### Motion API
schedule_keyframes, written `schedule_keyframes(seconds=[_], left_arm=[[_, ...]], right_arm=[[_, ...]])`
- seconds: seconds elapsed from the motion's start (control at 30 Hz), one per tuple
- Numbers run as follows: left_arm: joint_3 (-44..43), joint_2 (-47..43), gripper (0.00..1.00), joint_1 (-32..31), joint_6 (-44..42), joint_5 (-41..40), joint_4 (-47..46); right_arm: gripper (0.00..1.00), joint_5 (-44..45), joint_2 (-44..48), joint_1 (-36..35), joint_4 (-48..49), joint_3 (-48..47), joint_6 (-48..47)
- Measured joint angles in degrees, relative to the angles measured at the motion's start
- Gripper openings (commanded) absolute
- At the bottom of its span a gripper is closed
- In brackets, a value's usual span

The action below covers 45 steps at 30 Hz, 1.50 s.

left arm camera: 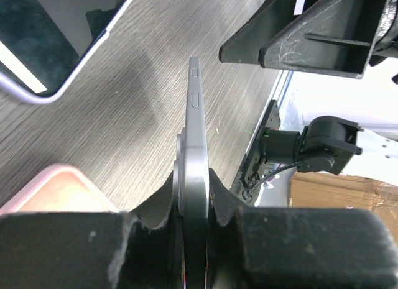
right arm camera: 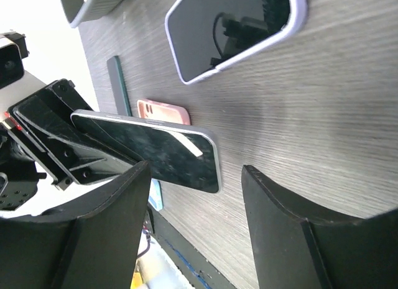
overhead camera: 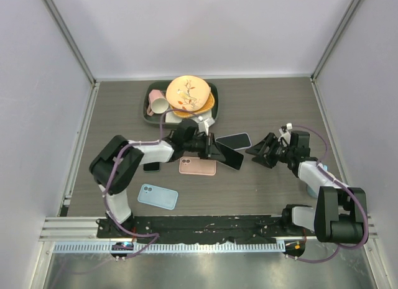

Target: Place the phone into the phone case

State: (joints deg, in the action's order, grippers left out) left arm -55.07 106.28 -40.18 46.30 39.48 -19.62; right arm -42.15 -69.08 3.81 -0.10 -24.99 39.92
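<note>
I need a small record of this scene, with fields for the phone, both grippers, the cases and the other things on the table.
left gripper: shut on the phone
right gripper: open, facing the phone, not touching it
phone: clamped at one end, screen dark
pink case: flat on the table, beside the left gripper
blue case: flat, at the near left
lavender phone: flat, screen up
tray: far side, holds plate and mug
</note>
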Motion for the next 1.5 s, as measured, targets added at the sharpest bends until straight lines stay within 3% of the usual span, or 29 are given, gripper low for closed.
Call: schedule_keyframes(seconds=[0.23, 0.5, 0.6, 1.0, 1.23, 1.33, 1.43, 1.5], left_arm=[[10.88, -10.86, 0.00, 8.04, 4.81, 1.92, -7.06], [27.50, -13.42, 0.00, 18.14, 27.80, 9.94, -38.21], [30.51, -12.70, 0.00, 19.28, 34.62, 11.61, -45.05], [32.83, -11.91, 0.00, 19.32, 40.89, 13.66, -51.52], [31.58, -10.97, 0.00, 19.34, 42.07, 14.38, -52.39], [31.36, -10.97, 0.00, 19.65, 42.27, 14.58, -53.22], [31.30, -10.97, 0.00, 20.35, 41.86, 14.73, -53.53], [31.30, -10.97, 0.00, 20.81, 41.97, 14.99, -54.23]], right_arm=[[0.68, -3.19, -0.83, -2.32, 3.89, -3.58, 1.46], [0.67, -3.43, -6.36, -18.51, 11.87, -9.86, 6.19], [0.67, -3.48, -7.50, -21.94, 13.79, -11.43, 6.99], [0.57, -3.85, -8.68, -24.98, 16.83, -11.65, 8.52], [0.35, -4.50, -9.35, -27.12, 18.73, -11.65, 9.64], [0.13, -4.55, -10.84, -27.10, 21.20, -11.50, 11.61], [0.01, -6.19, -12.50, -26.80, 24.70, -11.32, 15.72], [0.01, -7.50, -13.51, -26.60, 27.54, -11.32, 18.01]])
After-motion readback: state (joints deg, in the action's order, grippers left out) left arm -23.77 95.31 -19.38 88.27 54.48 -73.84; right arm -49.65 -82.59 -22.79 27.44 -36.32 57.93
